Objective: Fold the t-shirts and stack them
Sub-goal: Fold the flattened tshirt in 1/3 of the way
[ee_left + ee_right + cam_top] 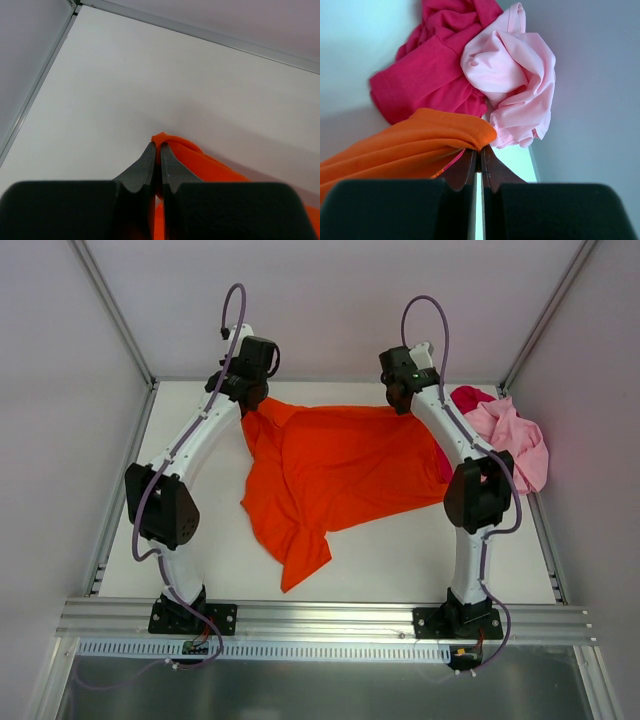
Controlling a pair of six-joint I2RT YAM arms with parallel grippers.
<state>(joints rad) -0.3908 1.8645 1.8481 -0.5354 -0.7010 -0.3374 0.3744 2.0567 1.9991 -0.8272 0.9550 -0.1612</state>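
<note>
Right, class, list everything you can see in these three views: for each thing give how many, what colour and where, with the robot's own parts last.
orange t-shirt: one, bright orange, spread crumpled across the middle of the table.
pink t-shirt: one, light pink, bunched at the far right edge.
red t-shirt: one, crimson, bunched against the pink one.
table: one, white, under everything.
rail: one, silver, along the near edge.
arms: two, white and black, either side of the orange t-shirt.
left hand: black, shut on its far left corner.
right hand: black, shut on its far right corner.
</note>
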